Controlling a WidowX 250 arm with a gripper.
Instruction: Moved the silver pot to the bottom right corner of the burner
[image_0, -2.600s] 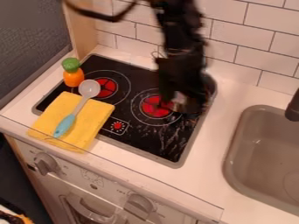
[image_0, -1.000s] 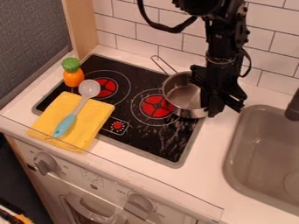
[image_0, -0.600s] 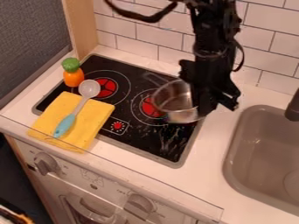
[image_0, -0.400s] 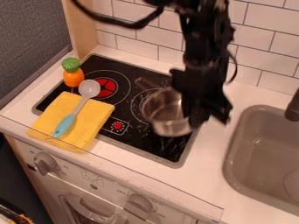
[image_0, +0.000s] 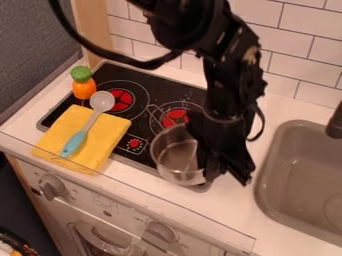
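My black gripper (image_0: 212, 176) hangs over the front right part of the black burner (image_0: 137, 130), at the right side of the silver pot (image_0: 175, 158). Its lower end overlaps the pot's right rim. The pot is at the burner's front right corner, with its wire handle pointing up and left toward the red ring. Part of the pot's right wall is hidden behind the gripper.
On the burner's left side a yellow cloth (image_0: 115, 127) carries a blue and grey spoon (image_0: 91, 120). An orange toy with a green top (image_0: 83, 89) stands behind them. To the right is the grey sink (image_0: 266, 172), and a tiled wall rises behind.
Gripper and pot have moved together toward the front and somewhat left, from the right ring to the burner's front right corner. Cloth, spoon and orange toy have stayed put.
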